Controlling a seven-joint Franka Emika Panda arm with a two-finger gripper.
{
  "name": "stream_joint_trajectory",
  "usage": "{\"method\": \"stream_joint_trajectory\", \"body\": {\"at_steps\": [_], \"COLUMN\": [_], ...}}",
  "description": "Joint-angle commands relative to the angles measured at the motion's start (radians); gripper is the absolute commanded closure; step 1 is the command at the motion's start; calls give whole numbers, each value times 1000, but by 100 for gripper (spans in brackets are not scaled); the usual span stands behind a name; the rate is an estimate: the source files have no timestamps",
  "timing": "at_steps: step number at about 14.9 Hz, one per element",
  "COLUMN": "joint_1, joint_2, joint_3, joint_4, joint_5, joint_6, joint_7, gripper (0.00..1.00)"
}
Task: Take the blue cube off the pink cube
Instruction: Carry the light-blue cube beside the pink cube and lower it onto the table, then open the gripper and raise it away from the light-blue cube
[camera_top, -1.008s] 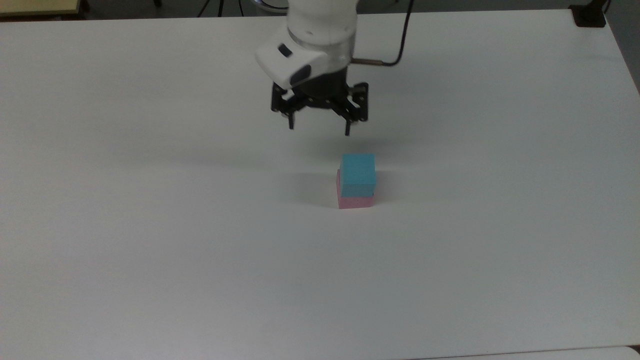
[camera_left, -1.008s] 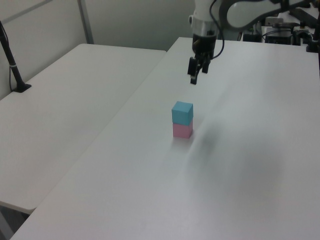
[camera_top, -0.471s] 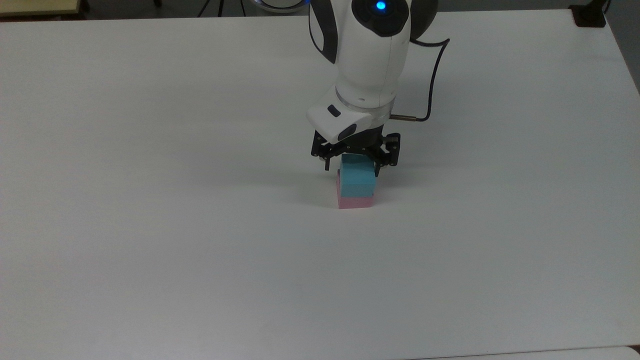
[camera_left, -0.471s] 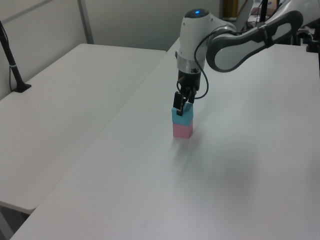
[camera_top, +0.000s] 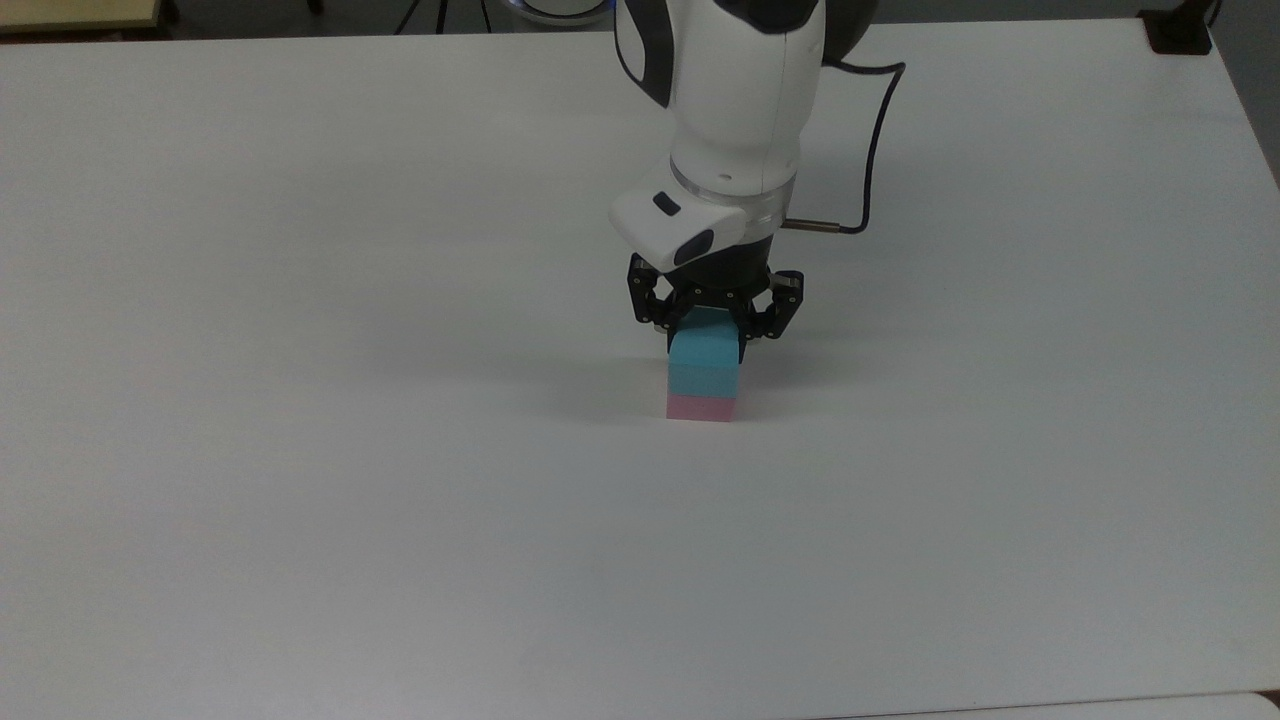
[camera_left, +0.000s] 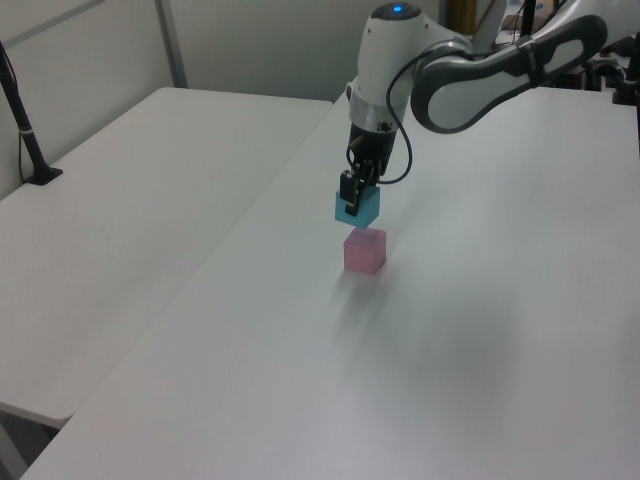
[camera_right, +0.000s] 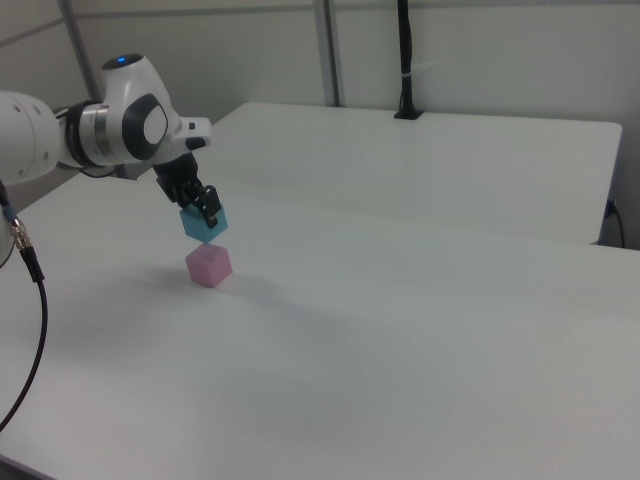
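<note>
My gripper (camera_top: 706, 338) (camera_left: 356, 196) (camera_right: 200, 214) is shut on the blue cube (camera_top: 703, 362) (camera_left: 358, 208) (camera_right: 205, 227), one black finger on each side. The blue cube hangs in the air just above the pink cube (camera_top: 699, 408) (camera_left: 365, 251) (camera_right: 209, 266), and the left and right views show a small gap between them. The pink cube rests on the white table (camera_top: 300, 450) directly under the blue one. In the top view the blue cube covers most of the pink cube.
A black cable (camera_top: 868, 150) runs from the arm's wrist. A second white table (camera_left: 130, 200) (camera_right: 430, 150) stands alongside, with a black post (camera_left: 25, 130) (camera_right: 404, 60) clamped to its edge.
The gripper came down over the stack, shut on the blue cube and lifted it a little off the pink cube. The pink cube stayed in place.
</note>
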Motion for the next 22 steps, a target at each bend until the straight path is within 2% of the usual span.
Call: {"method": "stream_joint_trajectory", "body": {"at_steps": [1,4,6,7,9,10,11,12,16,19,22], "joint_1": [-43,-125,-154,-177,-211,-229,-256,-257,-206,-137,-125], "joint_2": [-22,25,71,99,120,125,122,111,36,-86,-201], "joint_3": [-11,-11,-11,-11,-13,-13,-11,-11,-11,-16,-23], "joint_4": [-24,-39,-38,-38,-36,-33,-32,-30,-38,-40,-44], "joint_5": [-16,-20,-61,-103,-132,-132,-126,-121,-114,-80,39], "joint_6": [-16,-6,10,37,77,88,90,88,47,-146,-315], "joint_7": [-73,-220,-262,-264,-265,-267,-265,-264,-250,-222,-231], "gripper": [72,72,72,68,59,47,13,0,0,0,0]}}
